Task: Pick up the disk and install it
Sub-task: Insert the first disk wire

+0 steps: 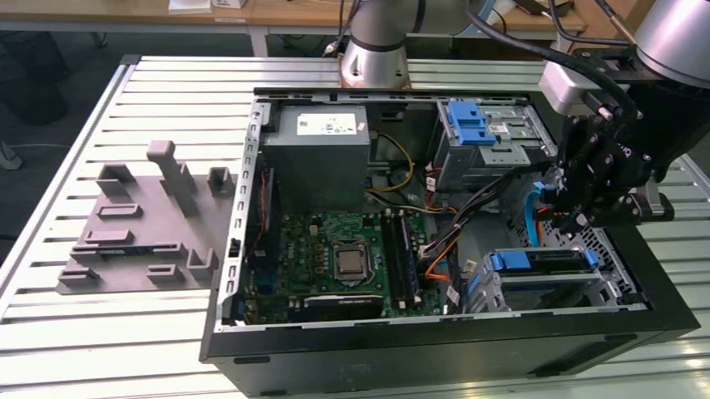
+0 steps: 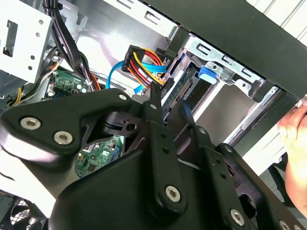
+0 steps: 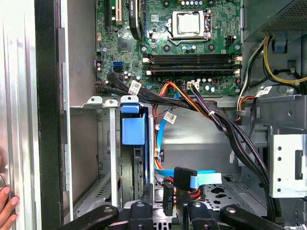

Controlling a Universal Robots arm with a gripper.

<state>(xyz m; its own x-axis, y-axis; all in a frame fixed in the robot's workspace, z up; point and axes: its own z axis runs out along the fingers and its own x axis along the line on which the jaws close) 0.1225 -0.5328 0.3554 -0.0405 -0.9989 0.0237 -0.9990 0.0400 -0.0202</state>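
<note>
The black linkage gripper hangs inside the open black computer case at the exterior view's right; its fingers are partly shut. Just beside it, the silver disk in its blue plastic frame sits slotted in a silver drive bay. A flat blue cable and orange-yellow wires crowd in close to the gripper and the disk. A person's hand is beside the case. Farther off lie the green motherboard, a silver cage with a blue latch and a grey metal box whose white sticker is illegible
</note>
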